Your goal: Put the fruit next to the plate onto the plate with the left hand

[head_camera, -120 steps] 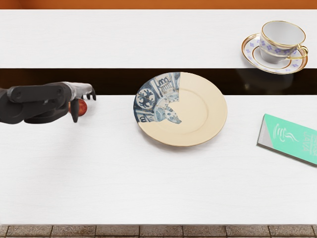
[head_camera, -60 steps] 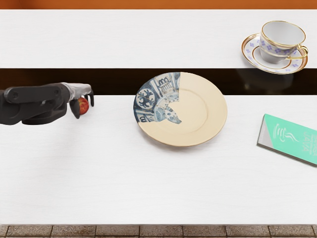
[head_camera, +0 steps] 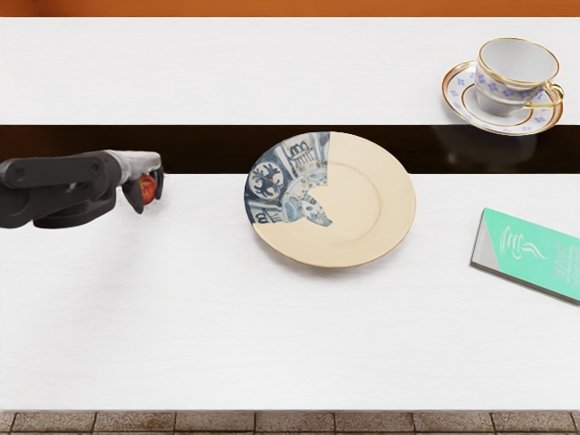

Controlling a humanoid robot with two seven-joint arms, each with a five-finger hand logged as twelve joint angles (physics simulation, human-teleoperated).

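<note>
Left hand [head_camera: 131,177]: comes in from the left edge, low over the far-left part of the near counter [head_camera: 272,326]; dark forearm lying level, hand pointing right

Fingers [head_camera: 149,163]: curled together and clamped on the fruit [head_camera: 148,188]; grey knuckles arch over its top, the dark thumb sits below and to its left, dark fingertips at its right side; only a narrow gap, filled by the fruit

Fruit: small, red, mostly hidden inside the grip; one red patch shows between thumb and fingertips; it lies at the near counter's far edge, left of the plate [head_camera: 362,195] and well apart from it; whether it touches the counter or is lifted I cannot tell

Plate: round, cream, with a blue patterned section on its left side; nothing lies on it; its far rim shows against the dark gap [head_camera: 208,149] between the two counters

Cup [head_camera: 515,72]: white with gold rim and blue motifs, upright on a matching saucer [head_camera: 458,91]; both on the far counter [head_camera: 227,72], top right

Booklet [head_camera: 530,254]: green, flat, tilted, at the right edge of the near counter, well apart from the plate

Count: one arm in view; one fruit; one plate; one cup; one saucer; one booklet; two counters
</note>
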